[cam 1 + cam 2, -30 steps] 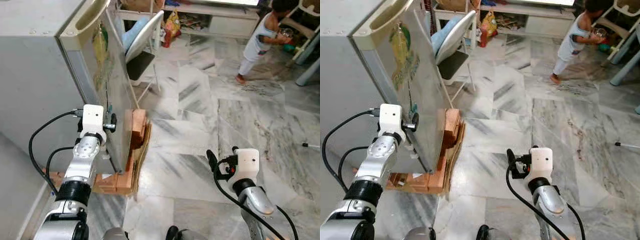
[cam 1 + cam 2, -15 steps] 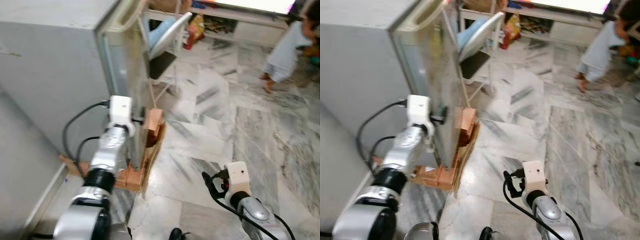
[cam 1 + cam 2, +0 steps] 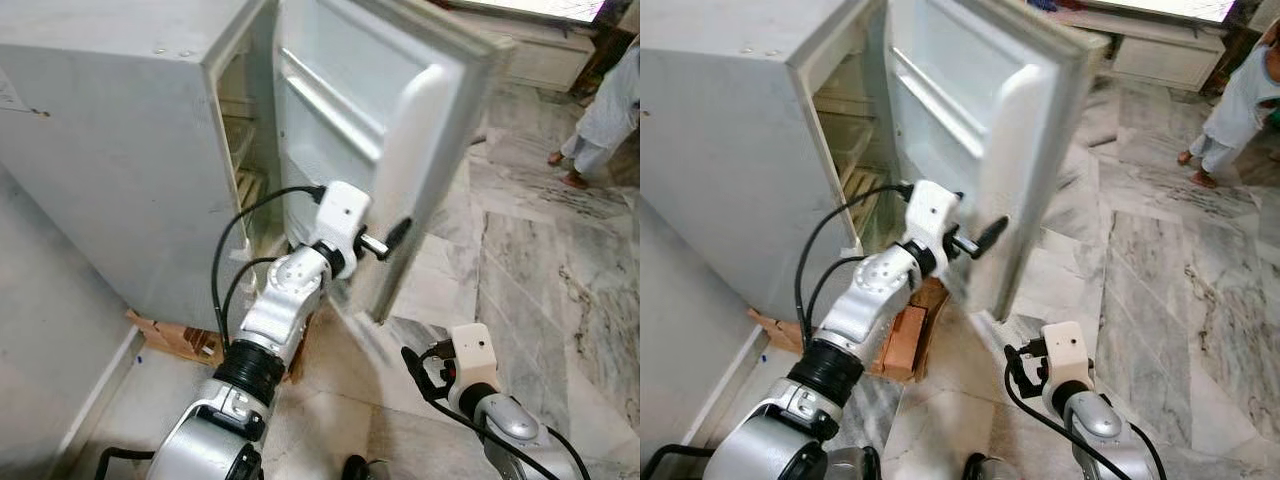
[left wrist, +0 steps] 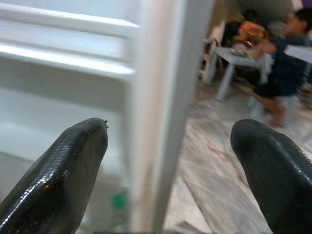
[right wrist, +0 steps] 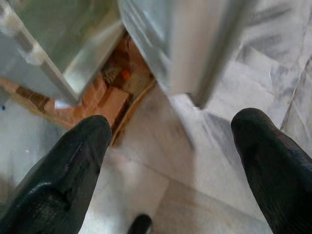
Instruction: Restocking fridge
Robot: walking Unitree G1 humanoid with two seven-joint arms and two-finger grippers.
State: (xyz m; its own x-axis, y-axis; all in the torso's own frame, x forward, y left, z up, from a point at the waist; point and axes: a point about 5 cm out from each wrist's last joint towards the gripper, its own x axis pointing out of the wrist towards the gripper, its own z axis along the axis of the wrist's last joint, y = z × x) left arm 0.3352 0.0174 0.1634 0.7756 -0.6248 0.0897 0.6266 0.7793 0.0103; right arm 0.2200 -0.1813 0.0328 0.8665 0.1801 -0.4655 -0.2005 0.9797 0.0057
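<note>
The small white fridge [image 3: 120,150] stands on my left with its door [image 3: 370,110] swung wide open, so the door racks and wire shelves [image 3: 245,150] inside show. My left gripper [image 3: 390,240] is at the door's free edge, about halfway up. It is open, and in the left wrist view the door edge [image 4: 161,122] runs between its two black fingers [image 4: 63,170]. My right gripper [image 3: 420,365] hangs low over the marble floor, open, pointing toward the fridge's base [image 5: 112,97], with nothing between its fingers.
Orange bricks [image 3: 905,340] and cardboard [image 3: 175,340] prop the fridge's base. A person [image 3: 610,100] stands at the far right near a low white cabinet [image 3: 540,55]. The marble floor [image 3: 520,260] spreads to the right of the door. A grey wall [image 3: 40,330] runs along my left.
The fridge door has swung from nearly shut to wide open, and my left gripper has travelled rightward with its edge. The camera has turned. The right arm stayed low.
</note>
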